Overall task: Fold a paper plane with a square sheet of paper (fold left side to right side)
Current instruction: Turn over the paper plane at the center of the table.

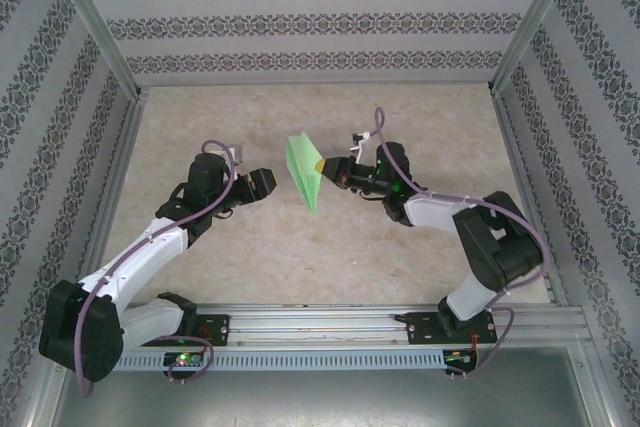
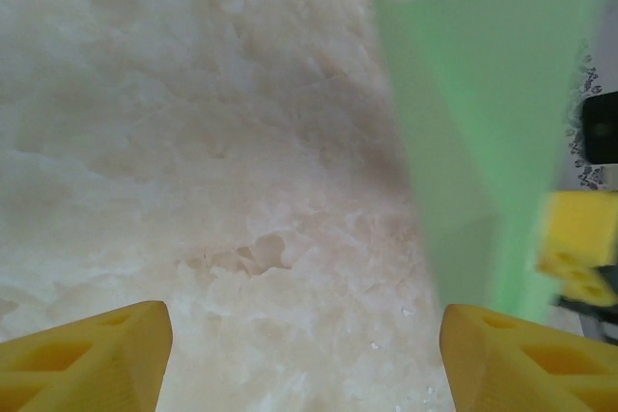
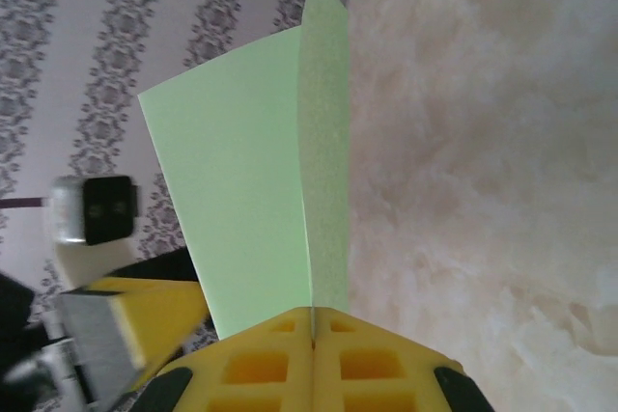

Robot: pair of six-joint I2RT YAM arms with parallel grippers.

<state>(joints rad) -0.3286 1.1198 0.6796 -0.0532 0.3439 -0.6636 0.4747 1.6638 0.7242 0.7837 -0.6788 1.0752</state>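
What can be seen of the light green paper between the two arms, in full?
The light green paper is thin and plain, folded along a sharp crease into a narrow shape tapering to a point. It is held above the table, on edge, point toward the near side. The right gripper is shut on it at the crease. The open left gripper faces it, seemingly not touching.

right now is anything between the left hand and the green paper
Nothing visible stands between them. The open left hand sits just left of the folded green paper, which the right hand pinches from the other side. The gap between the left hand and the paper looks free.
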